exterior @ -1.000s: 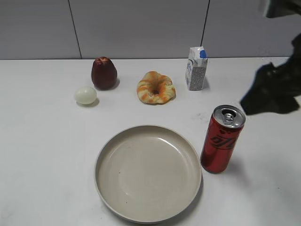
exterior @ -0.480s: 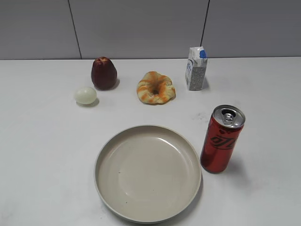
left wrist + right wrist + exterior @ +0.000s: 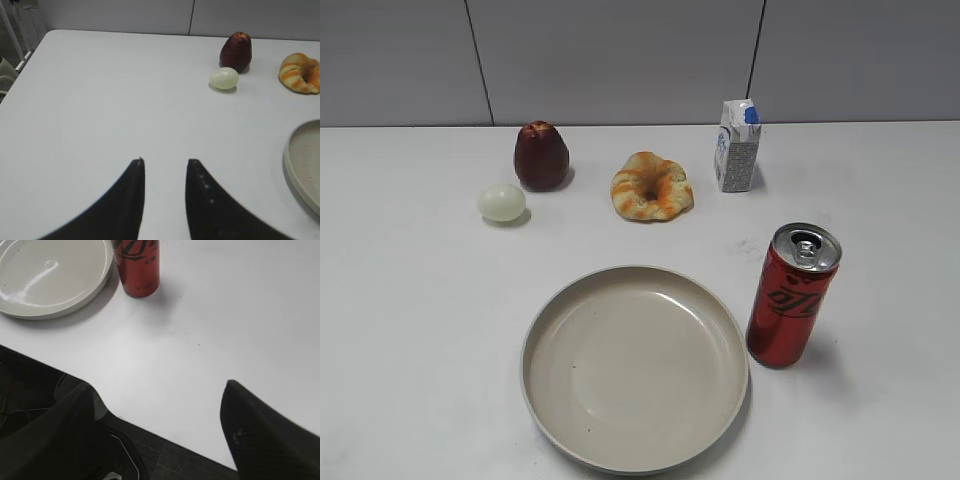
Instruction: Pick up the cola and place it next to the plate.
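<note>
The red cola can [image 3: 793,294] stands upright on the white table, touching or almost touching the right rim of the beige plate [image 3: 635,365]. In the right wrist view the can [image 3: 137,265] stands beside the plate [image 3: 50,275] at the top left. My right gripper [image 3: 157,390] is open and empty, well back from the can over the table's front edge. My left gripper [image 3: 165,165] is open and empty over bare table at the left; the plate's rim [image 3: 300,165] shows at the right of that view. Neither gripper shows in the exterior view.
A dark red fruit [image 3: 541,155], a pale egg [image 3: 502,202], a croissant-like pastry [image 3: 651,186] and a small milk carton [image 3: 737,146] stand along the back. The table's front edge [image 3: 165,432] runs below the right gripper, dark floor beyond.
The right arm, seen at the exterior view's right edge one second ago, has drawn back out of that view. The can and plate have not moved.
</note>
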{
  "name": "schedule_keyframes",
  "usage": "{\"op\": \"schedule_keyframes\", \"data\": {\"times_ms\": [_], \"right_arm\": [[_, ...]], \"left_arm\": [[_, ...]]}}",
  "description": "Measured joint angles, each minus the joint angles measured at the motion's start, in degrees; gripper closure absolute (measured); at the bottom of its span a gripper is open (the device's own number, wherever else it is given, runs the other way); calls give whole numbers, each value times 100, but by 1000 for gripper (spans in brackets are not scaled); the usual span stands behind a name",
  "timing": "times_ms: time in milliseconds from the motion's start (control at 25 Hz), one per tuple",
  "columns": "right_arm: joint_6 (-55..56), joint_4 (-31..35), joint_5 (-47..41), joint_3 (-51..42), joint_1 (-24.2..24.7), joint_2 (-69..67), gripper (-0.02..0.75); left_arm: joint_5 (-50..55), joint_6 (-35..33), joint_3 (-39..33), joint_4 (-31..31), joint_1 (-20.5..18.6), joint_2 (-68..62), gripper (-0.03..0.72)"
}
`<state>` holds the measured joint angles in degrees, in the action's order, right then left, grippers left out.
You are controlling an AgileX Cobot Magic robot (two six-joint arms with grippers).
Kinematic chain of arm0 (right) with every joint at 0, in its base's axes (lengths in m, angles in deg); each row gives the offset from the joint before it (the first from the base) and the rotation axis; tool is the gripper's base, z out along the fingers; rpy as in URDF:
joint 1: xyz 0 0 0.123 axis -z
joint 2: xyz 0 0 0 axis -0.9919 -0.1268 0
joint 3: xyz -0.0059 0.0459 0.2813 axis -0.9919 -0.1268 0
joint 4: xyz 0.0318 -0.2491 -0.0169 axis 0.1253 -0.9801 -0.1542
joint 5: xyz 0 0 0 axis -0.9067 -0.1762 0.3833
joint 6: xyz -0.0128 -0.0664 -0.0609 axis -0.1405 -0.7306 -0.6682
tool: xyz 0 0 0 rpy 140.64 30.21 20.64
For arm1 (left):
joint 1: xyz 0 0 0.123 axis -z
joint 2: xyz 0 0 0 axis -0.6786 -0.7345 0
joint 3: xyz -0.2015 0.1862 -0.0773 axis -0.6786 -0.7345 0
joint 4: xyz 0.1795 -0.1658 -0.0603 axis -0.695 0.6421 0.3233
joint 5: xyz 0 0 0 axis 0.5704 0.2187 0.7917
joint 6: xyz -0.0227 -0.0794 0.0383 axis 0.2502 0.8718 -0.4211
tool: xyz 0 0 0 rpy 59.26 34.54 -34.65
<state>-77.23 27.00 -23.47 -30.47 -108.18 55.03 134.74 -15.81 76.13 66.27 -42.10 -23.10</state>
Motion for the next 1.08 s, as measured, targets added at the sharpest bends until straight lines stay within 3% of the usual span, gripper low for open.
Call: {"op": "schedule_keyframes", "data": {"times_ms": [280,760,1080], "right_arm": [[0,53,13,0,89,270,147],[0,134,20,-11,1835,1490,147],[0,141,26,-11,2062,1820,147]], "left_arm": [[0,0,0,0,0,0,461],[0,0,0,0,0,0,461],[0,0,0,0,0,0,460]]}}
